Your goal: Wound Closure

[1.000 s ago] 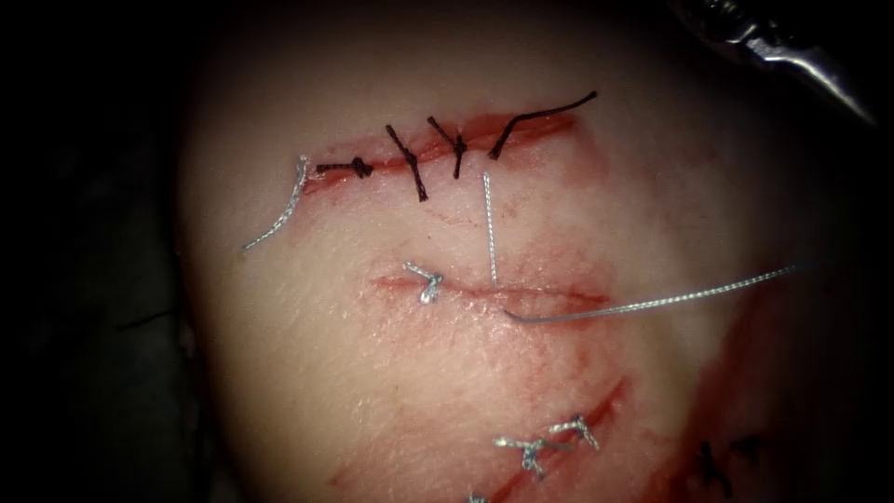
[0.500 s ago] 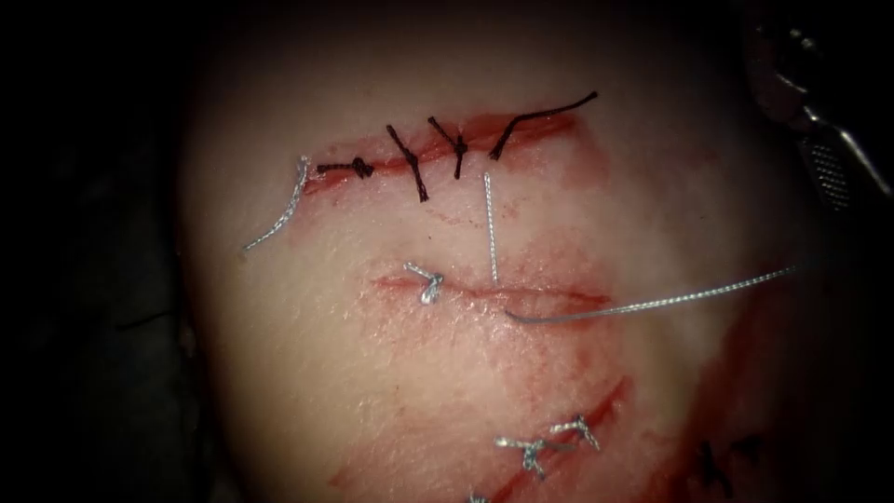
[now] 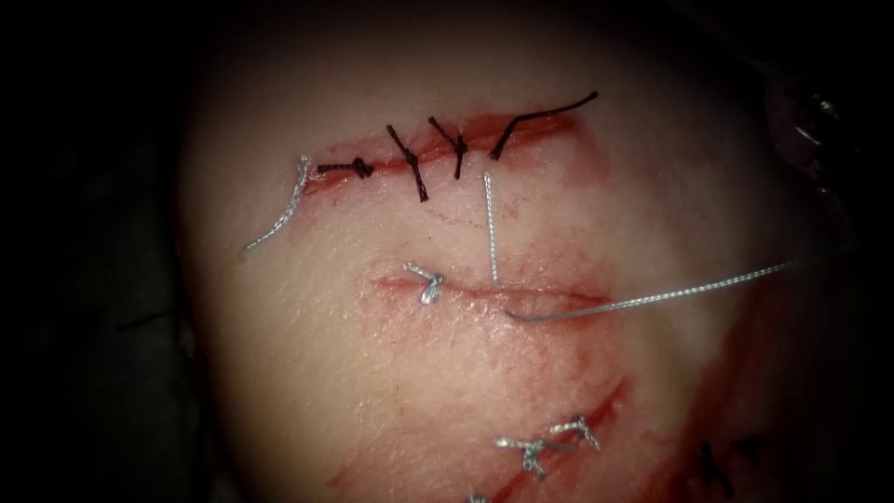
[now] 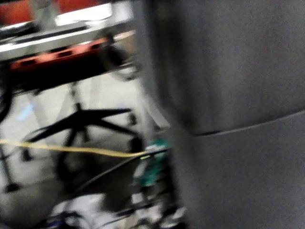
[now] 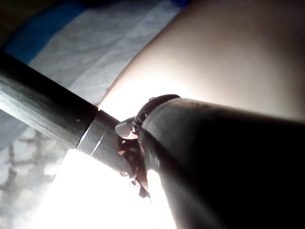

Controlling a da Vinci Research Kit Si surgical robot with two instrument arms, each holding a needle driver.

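The tissue (image 3: 372,373) is seen as moist, faintly glossy flesh. The thread (image 3: 652,300) appears as twisted, silvery strand, the dark stitches (image 3: 410,163) as matt braid. The right tool's shaft (image 5: 43,109) looks like brushed metal, perhaps.

Thread (image 3: 652,300) crosses the tissue (image 3: 391,373) right of the cut (image 3: 484,291).

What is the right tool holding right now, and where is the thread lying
It cannot be told: the right tool sits dim at the tissue's edge. The silver thread runs from the middle cut rightward toward it, its far end lost in shadow.
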